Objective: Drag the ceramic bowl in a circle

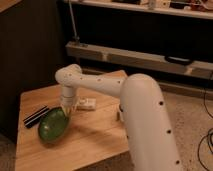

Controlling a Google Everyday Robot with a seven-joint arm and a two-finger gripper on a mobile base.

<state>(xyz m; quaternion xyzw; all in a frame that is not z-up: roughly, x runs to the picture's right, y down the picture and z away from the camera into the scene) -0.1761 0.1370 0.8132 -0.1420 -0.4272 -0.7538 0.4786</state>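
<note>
The ceramic bowl point(53, 125) is a wide, shallow, glossy green dish lying on the left part of the wooden table point(92, 137). My white arm reaches across the table from the right and bends down over it. My gripper point(66, 111) points down at the bowl's far right rim and touches it there.
A black flat object point(36, 116) lies just left of the bowl near the table's left edge. A small white box point(86, 104) sits right behind the gripper. The arm's bulky white body point(147, 125) covers the table's right side. A dark shelf unit stands behind.
</note>
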